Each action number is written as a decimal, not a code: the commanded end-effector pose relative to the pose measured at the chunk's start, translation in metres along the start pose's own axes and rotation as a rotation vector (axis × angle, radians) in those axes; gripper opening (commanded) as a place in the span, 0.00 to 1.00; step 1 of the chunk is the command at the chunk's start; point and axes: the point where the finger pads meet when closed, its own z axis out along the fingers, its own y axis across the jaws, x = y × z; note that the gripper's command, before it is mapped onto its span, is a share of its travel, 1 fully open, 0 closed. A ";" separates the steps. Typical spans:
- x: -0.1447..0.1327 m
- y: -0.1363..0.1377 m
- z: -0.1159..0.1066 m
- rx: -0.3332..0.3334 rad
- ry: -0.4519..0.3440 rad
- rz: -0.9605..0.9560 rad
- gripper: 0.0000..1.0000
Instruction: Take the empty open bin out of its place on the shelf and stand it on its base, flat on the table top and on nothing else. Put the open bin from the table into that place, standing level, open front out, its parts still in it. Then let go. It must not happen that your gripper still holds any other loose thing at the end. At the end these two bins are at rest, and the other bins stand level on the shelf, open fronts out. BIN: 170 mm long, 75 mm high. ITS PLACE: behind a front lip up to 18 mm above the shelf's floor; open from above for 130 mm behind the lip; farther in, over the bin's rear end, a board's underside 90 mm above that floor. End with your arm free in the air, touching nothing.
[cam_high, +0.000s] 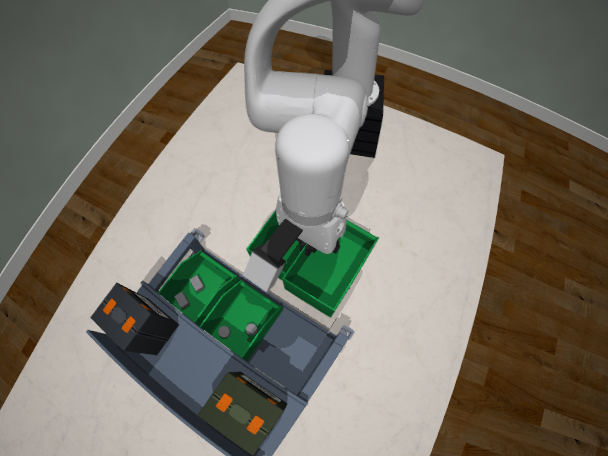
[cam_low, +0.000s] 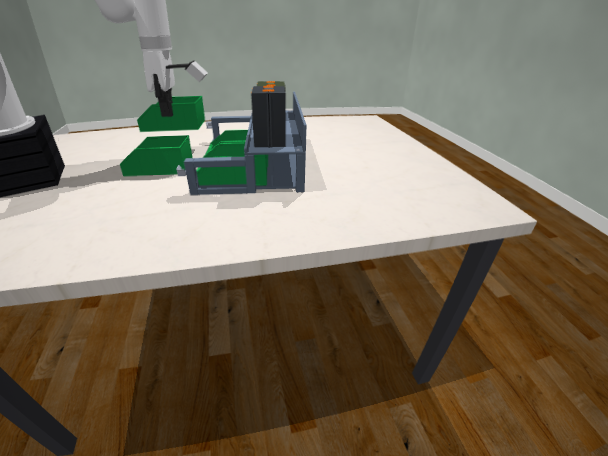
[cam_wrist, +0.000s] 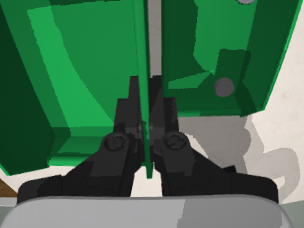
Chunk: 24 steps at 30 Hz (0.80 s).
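My gripper (cam_wrist: 147, 94) is shut on the thin side wall of an empty green bin (cam_wrist: 74, 62) and holds it in the air above the table, as the side view shows (cam_low: 172, 112). In the overhead view this bin (cam_high: 327, 270) hangs in front of the shelf, and my wrist hides most of the fingers (cam_high: 309, 248). A second green bin with two grey round parts (cam_wrist: 227, 36) stands on the table beside and below the held one (cam_low: 156, 155); my arm partly covers it (cam_high: 262, 240). The right place on the grey shelf (cam_high: 295, 350) holds no bin.
The shelf (cam_high: 240, 340) holds two other green bins with parts (cam_high: 197, 287) (cam_high: 240, 315). Two dark boxes with orange latches (cam_high: 132, 320) (cam_high: 242, 412) sit on its upper board. The black robot base (cam_high: 367, 125) stands behind the bins.
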 end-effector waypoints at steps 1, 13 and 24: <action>-0.001 0.022 -0.001 0.002 0.003 0.001 0.00; -0.010 0.105 -0.001 0.002 0.003 0.001 0.00; -0.020 0.196 -0.001 0.002 0.003 0.001 0.00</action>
